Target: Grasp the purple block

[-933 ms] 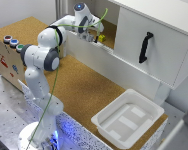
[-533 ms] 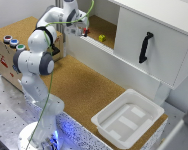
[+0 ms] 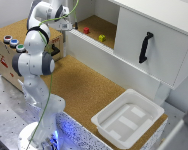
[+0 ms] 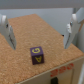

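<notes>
In the wrist view a purple block (image 4: 36, 56) with a yellow letter on its side sits on the cork surface. My gripper (image 4: 39, 32) hangs above it, open, one finger (image 4: 6, 31) on each side and nothing between them. The block lies a little off the midline between the fingers. In the exterior view the gripper (image 3: 64, 24) is over the cork top of the button box, on that view's left, and the purple block is hidden behind the arm there.
A red block (image 3: 86, 30) and a yellow block (image 3: 102, 38) lie on the shelf at the back. A white cabinet door with a black handle (image 3: 145, 47) stands at the exterior view's right. A white tray (image 3: 112, 129) sits in front, and a button box (image 3: 6, 54) at the left.
The arm has swung toward the exterior view's left, away from the red and yellow blocks. The gripper now hangs slightly higher over the button box's cork top.
</notes>
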